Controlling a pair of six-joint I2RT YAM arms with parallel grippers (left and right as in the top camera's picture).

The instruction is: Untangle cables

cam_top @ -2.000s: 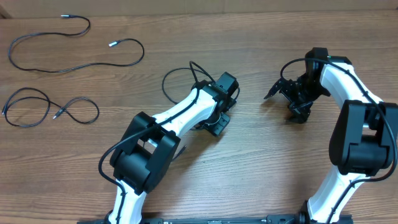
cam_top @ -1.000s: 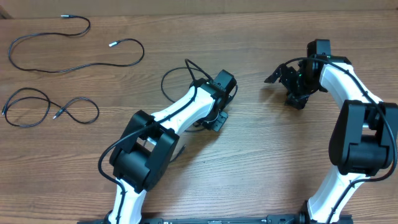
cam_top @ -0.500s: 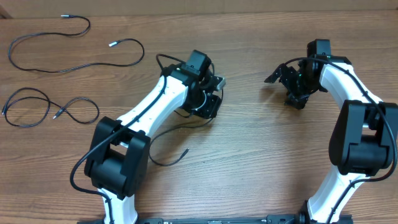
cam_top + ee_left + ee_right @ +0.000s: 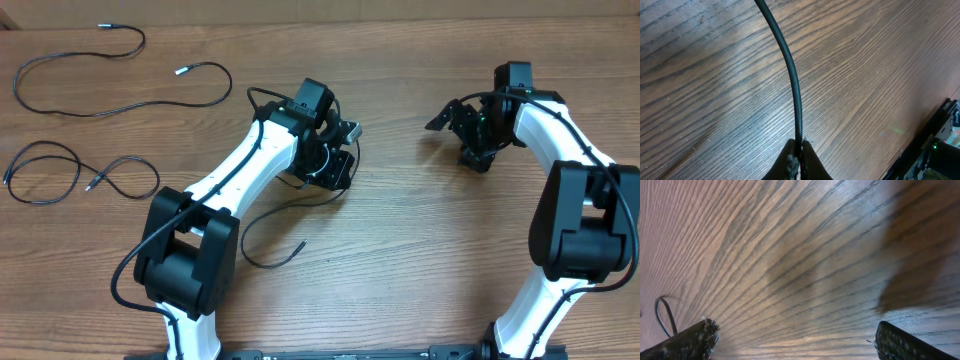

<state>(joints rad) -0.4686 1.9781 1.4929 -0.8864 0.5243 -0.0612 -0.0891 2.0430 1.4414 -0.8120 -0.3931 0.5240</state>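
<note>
My left gripper [image 4: 338, 172] is shut on a thin black cable [image 4: 247, 240] near the table's middle. In the left wrist view the cable [image 4: 790, 75] runs up and away from the closed jaws [image 4: 799, 150]. In the overhead view its loose end curls on the wood beside my left arm. Two more cables lie spread at the far left: a long one [image 4: 100, 114] and a figure-eight one [image 4: 90, 184], both with silver tips. My right gripper [image 4: 450, 118] hangs open at the right, with only bare wood between its fingers [image 4: 796, 342].
The wooden table [image 4: 400, 260] fills every view. Both white and black arms reach in from the near edge, their bases at the bottom. A thin black loop [image 4: 661, 314] shows at the left edge of the right wrist view.
My left arm has risen with the cable pinched, and the cable's loose end now trails beside the arm. My right gripper shifted slightly away early on, then stayed still.
</note>
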